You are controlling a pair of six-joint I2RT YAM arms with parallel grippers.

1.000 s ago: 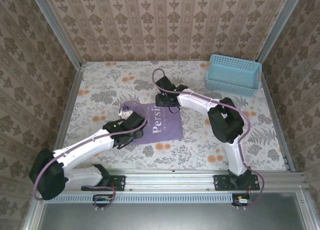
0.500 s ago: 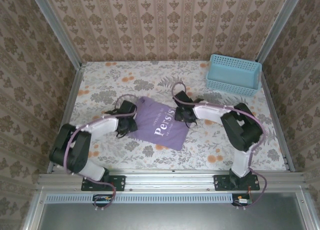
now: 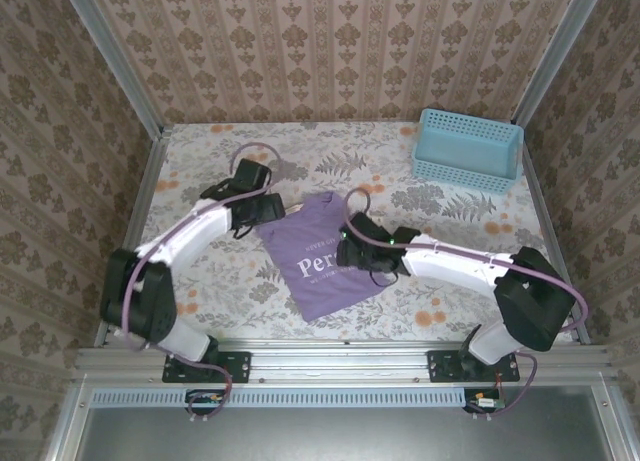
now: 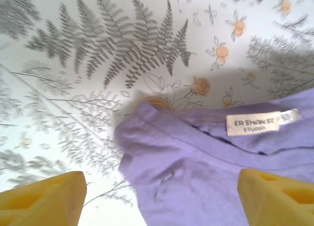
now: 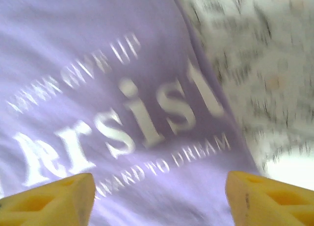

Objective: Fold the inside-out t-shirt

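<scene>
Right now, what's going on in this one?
Two arms are working on a purple t-shirt that lies folded compactly on the table, lettering up. The left gripper is open over the collar edge with its label; the right gripper is open over the lettering. Neither holds cloth.

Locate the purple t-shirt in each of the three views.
Top external: t-shirt at the centre of the floral table cover.
Left wrist: t-shirt lower right, neck label showing.
Right wrist: t-shirt left and centre, white lettering across it.
Shared landmark: the floral table cover bordering the t-shirt.
</scene>
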